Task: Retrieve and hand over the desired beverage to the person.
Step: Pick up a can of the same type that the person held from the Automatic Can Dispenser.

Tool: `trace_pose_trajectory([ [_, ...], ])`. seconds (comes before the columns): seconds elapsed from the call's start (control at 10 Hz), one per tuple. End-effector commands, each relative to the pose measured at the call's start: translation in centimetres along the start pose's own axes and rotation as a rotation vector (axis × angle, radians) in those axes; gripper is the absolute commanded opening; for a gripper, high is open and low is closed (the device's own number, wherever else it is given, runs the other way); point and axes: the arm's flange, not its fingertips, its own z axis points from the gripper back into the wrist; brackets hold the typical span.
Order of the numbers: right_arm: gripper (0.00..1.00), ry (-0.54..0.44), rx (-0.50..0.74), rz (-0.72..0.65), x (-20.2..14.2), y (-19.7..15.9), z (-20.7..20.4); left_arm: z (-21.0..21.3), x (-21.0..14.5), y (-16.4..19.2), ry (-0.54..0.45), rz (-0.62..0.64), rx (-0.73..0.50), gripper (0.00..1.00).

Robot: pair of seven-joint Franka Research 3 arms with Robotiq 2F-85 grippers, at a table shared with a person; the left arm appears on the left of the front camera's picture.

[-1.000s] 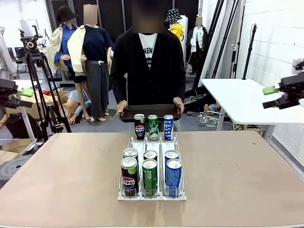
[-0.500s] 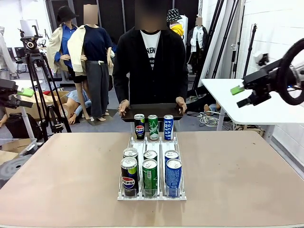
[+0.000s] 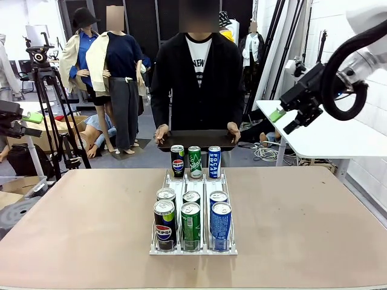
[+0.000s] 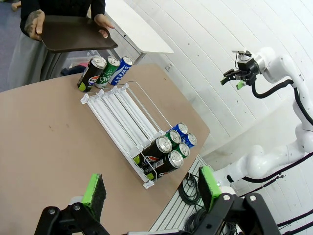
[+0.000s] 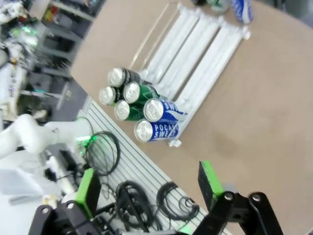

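Observation:
A white wire rack [image 3: 192, 181] on the brown table holds two rows of cans at its near end: black Pepsi [image 3: 164, 225], green [image 3: 190, 226] and blue Pocari [image 3: 221, 226] in front. Three more cans [image 3: 194, 162] stand at its far end. The person [image 3: 196, 78] stands behind the table holding a dark tray [image 3: 195, 140] in both hands. My right gripper [image 3: 283, 121] hangs open high at the right, far from the cans. My left gripper [image 3: 33, 124] is open at the left edge. Open green-padded fingers [image 4: 95, 192] frame the rack [image 4: 122, 105] from above.
A camera tripod [image 3: 45, 90] stands off the table's left. A white side table [image 3: 314, 130] sits behind my right arm. In the right wrist view, cables [image 5: 137, 196] and a slatted base lie beyond the table edge, below the near cans [image 5: 139, 105].
My right arm has swung in from the right edge toward the middle. The person has straightened up and lifted the tray slightly. The left gripper has not moved.

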Motion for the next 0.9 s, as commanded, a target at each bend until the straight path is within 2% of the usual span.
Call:
trace_pose_trajectory([
  [0.0, 1.0, 0.08, -0.064, 0.005, 1.0, 2.1, -1.0, 0.1, -0.1, -0.1, -0.01, 0.005, -0.014, 1.0],
  [0.4, 1.0, 0.188, -0.184, 0.074, 1.8, 6.9, -5.4, 0.1, -0.1, -0.1, -0.01, 0.005, -0.014, 1.0],
  [0.8, 1.0, 0.244, -0.284, 0.093, 2.7, 9.2, -10.5, 0.1, -0.1, -0.1, -0.01, 0.005, -0.014, 1.0],
])
